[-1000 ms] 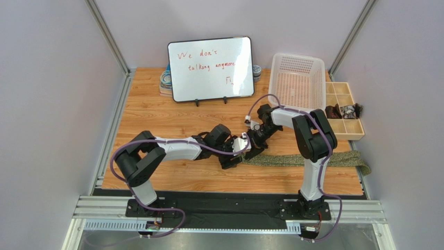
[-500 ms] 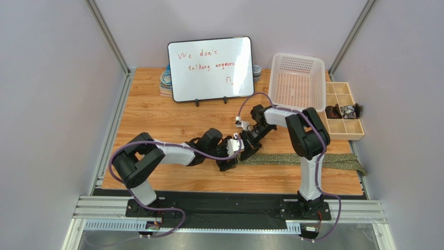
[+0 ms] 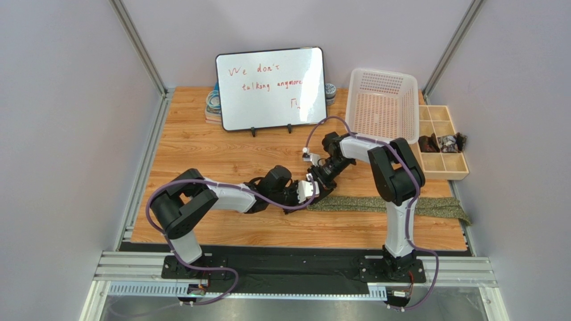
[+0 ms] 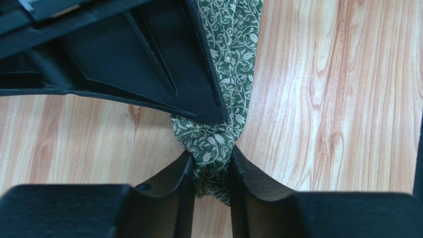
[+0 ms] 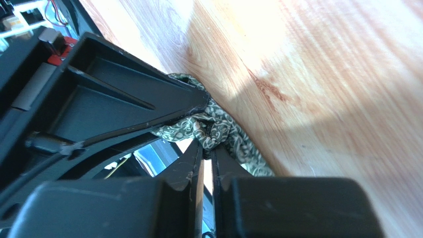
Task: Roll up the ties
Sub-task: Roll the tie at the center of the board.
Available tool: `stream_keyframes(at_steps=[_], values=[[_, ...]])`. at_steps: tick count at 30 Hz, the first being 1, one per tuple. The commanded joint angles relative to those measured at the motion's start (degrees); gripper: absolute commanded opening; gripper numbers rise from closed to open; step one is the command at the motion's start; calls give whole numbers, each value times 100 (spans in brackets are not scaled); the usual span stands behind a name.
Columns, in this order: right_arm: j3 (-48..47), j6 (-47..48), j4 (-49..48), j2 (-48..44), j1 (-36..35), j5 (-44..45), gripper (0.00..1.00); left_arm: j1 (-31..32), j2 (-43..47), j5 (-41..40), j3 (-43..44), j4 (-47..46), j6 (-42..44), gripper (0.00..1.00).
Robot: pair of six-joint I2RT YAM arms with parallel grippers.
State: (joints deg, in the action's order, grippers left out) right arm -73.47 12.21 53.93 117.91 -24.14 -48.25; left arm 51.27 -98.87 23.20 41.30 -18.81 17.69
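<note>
1. Both arms have shifted slightly leftward since the earlier frame, away from the white basket (image 3: 382,107). The loose far end of the tie (image 3: 355,202) has been dragged a little the same way.
2. The left claw (image 4: 210,156), wide a moment ago, has narrowed onto the tie's bunched near end. Its wrist view shows green patterned fabric pinched between the two fingers (image 4: 243,178).
3. The right claw (image 5: 206,147) is almost closed, with a thin slit of light between its fingers. Crumpled fabric sits at the tips, but it cannot be told whether they nip it.
4. The tie lies on the wooden surface (image 3: 221,147), nearer the arms than the basket. It runs from the claws, off the basket's near-left corner, out past its near-right corner.
5. Judging from this, the grip is passing to the left claw. Rolling has barely begun, as only the end is gathered.
</note>
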Motion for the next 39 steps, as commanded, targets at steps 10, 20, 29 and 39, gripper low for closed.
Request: stream_keyframes(at_steps=[10, 20, 29, 39], values=[[-71, -1132, 294, -734, 498, 518, 29, -3, -62, -334, 98, 545, 156, 24], [-115, -1607, 12, -479, 297, 483, 47, 6, -124, -334, 142, 641, 173, 24], [140, -1458, -225, -304, 85, 781, 34, 6, -203, -369, 221, 703, 85, 24], [448, -1396, -524, -137, 85, 1476, 0, -90, 201, -404, 63, 852, -47, 42]])
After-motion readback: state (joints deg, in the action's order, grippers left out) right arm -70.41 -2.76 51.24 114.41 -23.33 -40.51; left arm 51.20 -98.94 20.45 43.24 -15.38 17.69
